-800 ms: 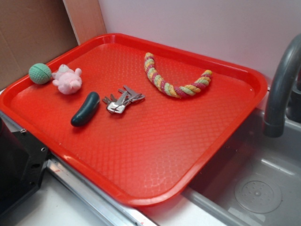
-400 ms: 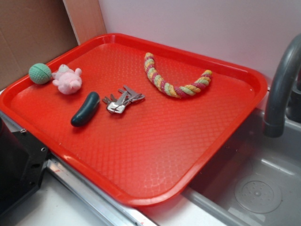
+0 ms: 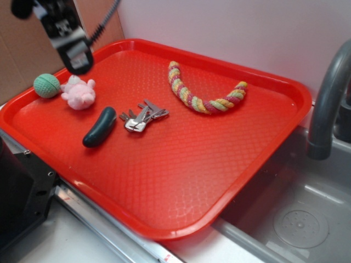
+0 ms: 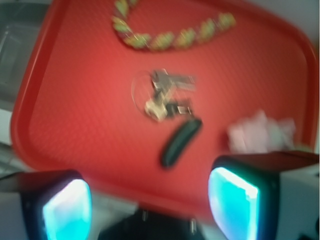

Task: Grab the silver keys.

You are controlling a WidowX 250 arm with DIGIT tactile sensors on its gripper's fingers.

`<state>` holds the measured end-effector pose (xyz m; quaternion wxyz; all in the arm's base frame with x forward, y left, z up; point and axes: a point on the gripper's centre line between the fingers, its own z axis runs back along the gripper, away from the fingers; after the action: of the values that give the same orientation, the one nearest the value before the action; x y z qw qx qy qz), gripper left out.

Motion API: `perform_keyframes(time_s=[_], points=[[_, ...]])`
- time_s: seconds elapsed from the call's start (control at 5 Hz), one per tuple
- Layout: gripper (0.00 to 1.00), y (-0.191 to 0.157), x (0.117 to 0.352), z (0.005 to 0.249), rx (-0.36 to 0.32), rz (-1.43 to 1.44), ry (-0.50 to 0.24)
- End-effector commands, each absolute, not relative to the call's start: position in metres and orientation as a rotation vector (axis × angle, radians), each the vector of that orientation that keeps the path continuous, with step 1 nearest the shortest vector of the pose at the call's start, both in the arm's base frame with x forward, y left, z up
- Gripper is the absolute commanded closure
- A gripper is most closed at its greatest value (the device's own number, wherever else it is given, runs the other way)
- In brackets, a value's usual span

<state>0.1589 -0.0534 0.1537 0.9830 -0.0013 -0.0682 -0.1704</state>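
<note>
At the far left of the exterior view, the gripper hung high over the tray's back-left corner, above the green knitted ball and the pink plush toy, touching neither. In the wrist view its two glowing fingers stood well apart with nothing between them, a sensible readiness for an approach already under way. That view was blurred, so the exact tilt of the hand could not be told.

The ball and the plush toy lay side by side against the red tray near its left rim. Just right of them, nearer the front, the dark green cucumber toy lay flat and slanted.

The silver keys rested flat on the tray just beside the cucumber's upper end, apparently not touching it, fanned out from one ring with the blades pointing toward the back right. Lying so low and thin, they would likely call for a descent almost to the tray surface, with the fingers straddling the bunch; the nearby cucumber left little room on that side, so closing across the other direction seemed the safer choice.

Farther right, the striped rope toy curved along the back of the tray, well apart from the keys. Beyond the tray's right rim stood a grey faucet over a sink.
</note>
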Motion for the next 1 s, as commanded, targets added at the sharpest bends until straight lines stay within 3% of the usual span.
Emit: perform_keyframes(time_s=[0.0,0.4,0.8], points=[[0.00,-0.057,0.163,0.159,-0.006,-0.345,-0.166],[0.00,-0.057,0.163,0.159,-0.006,-0.345,-0.166],[0.00,-0.066,0.185,0.117,-0.010,-0.407,-0.162]])
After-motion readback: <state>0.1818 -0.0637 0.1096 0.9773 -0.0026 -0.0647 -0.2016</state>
